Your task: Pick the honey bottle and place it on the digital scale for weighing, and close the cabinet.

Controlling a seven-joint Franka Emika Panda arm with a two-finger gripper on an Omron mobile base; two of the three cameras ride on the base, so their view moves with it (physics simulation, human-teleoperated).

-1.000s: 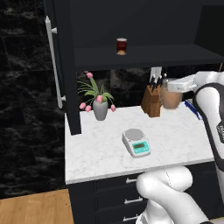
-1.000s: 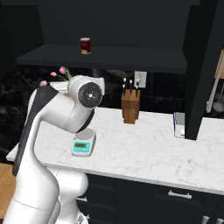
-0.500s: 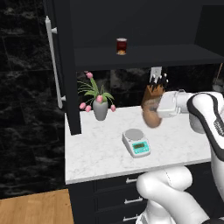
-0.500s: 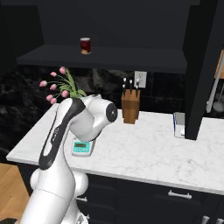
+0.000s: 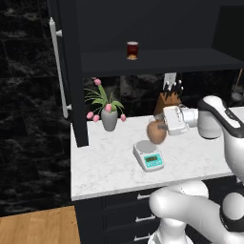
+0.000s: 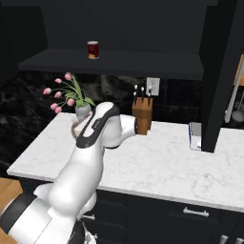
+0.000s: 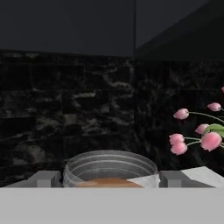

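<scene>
We see the gripper [image 5: 159,128] extended sideways over the white marble counter [image 5: 105,167], pinching the honey bottle [image 5: 156,133] between its fingers. The amber jar hangs in the air just above the digital scale [image 5: 148,155], at the scale's rear right edge; we see a gap between the jar and the round silver plate, so the two are apart. In the hand view, the clear rim [image 7: 110,169] of the jar sits between the two finger tips [image 7: 43,179], with pink tulip blooms [image 7: 199,135] to the right against the black marble backsplash [image 7: 78,118]. The scale rests on the counter with its teal display facing the front edge. The cabinet [image 5: 157,33] above stands open: its left door [image 5: 66,71], with a long pale bar handle [image 5: 58,76], is swung outward. A small dark red jar [image 5: 132,50] stands on the cabinet shelf. A vase of tulips [image 5: 107,112] stands behind and left of the scale, and a wooden knife block [image 6: 142,116] stands near the backsplash.
</scene>
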